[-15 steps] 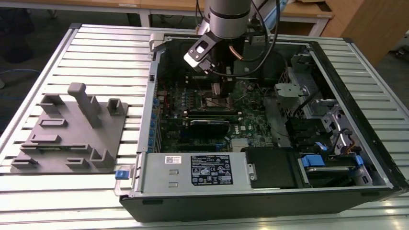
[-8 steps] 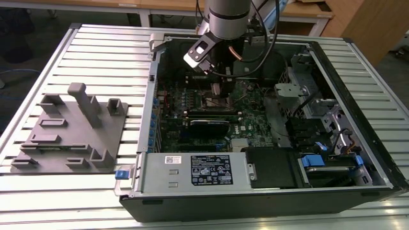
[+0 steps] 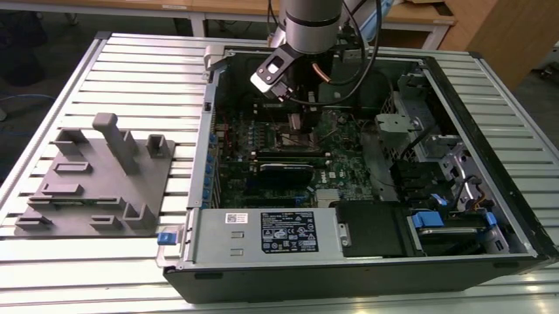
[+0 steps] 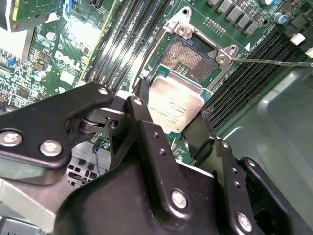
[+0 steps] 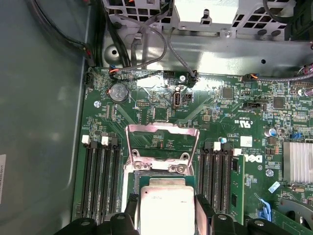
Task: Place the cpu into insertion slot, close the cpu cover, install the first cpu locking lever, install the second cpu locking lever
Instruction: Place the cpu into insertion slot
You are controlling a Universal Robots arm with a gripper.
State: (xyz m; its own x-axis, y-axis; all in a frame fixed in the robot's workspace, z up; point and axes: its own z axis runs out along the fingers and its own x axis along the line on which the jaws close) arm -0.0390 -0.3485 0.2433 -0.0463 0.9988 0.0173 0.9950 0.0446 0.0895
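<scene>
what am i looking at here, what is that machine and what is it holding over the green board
The exterior view looks down on a robot arm reaching into an open computer case, which lies on a slatted metal table. A grey holder block sits on the table at the exterior view's left.

The two wrist views come from cameras riding on the arm, looking past its gripper. Its black fingers are shut on the cpu, a flat silver chip. The chip is held over the insertion slot, the square socket on the green board. The slot has no chip in it. In the first wrist view the cpu cover, a thin metal frame, stands swung open.
</scene>
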